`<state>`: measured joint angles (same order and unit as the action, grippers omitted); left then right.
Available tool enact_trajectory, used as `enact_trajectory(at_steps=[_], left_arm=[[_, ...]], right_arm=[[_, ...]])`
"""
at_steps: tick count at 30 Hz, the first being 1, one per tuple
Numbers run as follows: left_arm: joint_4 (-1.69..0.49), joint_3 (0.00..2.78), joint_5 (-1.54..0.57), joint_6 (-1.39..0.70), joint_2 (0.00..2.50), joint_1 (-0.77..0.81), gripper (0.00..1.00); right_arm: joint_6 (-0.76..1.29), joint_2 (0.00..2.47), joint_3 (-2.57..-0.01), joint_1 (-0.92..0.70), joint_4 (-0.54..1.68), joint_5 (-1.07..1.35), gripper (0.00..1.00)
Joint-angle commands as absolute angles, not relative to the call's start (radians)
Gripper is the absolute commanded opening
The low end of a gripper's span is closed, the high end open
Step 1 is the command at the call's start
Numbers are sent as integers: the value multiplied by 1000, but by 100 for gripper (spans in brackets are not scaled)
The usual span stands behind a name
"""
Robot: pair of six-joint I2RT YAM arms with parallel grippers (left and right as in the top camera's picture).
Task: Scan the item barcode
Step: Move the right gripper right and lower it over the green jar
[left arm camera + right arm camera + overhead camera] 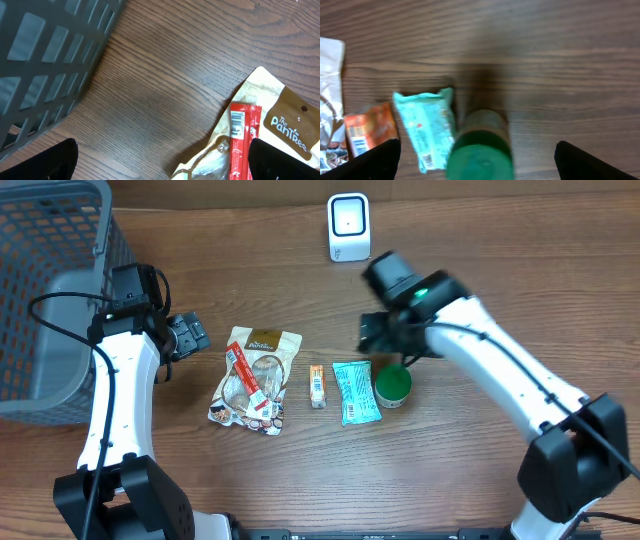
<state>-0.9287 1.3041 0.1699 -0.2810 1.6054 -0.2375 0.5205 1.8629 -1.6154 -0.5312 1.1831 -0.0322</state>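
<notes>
- The basket [45, 240] sits at the table's [440, 480] left edge, only partly in frame. Its grid walls and grey floor show.
- The left gripper [190, 337] hangs between the basket and the pouch [258, 385]. Its fingers [55, 162] are spread wide and hold nothing.
- The pouch lies flat with a red stick [244, 370] across it. Pale and brown pieces show through its clear window, and a barcode shows on the stick.
- To the right lie an orange box [317, 385] and a teal packet [355, 392], side by side and each showing a barcode.
- The jar [392, 387] stands upright just right of the packet, with its green lid [480, 160] on. Its contents cannot be seen.
- The right gripper [385, 340] hovers over the jar. Its fingers [377, 160] are far apart on either side of the lid and do not touch it.
- The white scanner [348, 227] stands at the far edge, well apart from the row of goods.
</notes>
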Motion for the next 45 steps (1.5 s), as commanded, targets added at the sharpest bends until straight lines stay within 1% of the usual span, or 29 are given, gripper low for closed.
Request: enact_trajectory(at_steps=[1,12,15,17,18,23,27,31,33,39,41,45], left_arm=[[-930,1310,183,-270,1597,-235,100],[-930,1310,183,-270,1597,-235,100],[-930,1310,183,-270,1597,-235,100],[-930,1310,183,-270,1597,-235,100],[-930,1310,183,-270,1597,-235,100],[-930,1310,183,-270,1597,-235,100],[-930,1310,183,-270,1597,-235,100],[-930,1310,183,-270,1597,-235,100],[-930,1310,183,-270,1597,-235,100],[-930,1310,183,-270,1597,-235,100],[-930,1310,183,-270,1597,-235,100],[-930,1310,183,-270,1597,-235,100]], right_arm=[[476,1863,-1570,-491,1184,107,100],[501,1863,-1439,-523,1147,107,99],[501,1863,-1418,-533,1117,107,94],[501,1863,-1412,-543,1104,106,88],[502,1863,-1412,-549,1101,107,86],[531,1863,-1412,-572,1101,105,86],[531,1863,-1412,-584,1102,49,86],[531,1863,-1412,-585,1102,43,77],[532,1863,-1412,-585,1105,43,71],[530,1863,-1412,-585,1104,-1,64],[513,1863,-1412,-585,1103,-32,63],[363,1863,-1412,-584,1081,-39,61]])
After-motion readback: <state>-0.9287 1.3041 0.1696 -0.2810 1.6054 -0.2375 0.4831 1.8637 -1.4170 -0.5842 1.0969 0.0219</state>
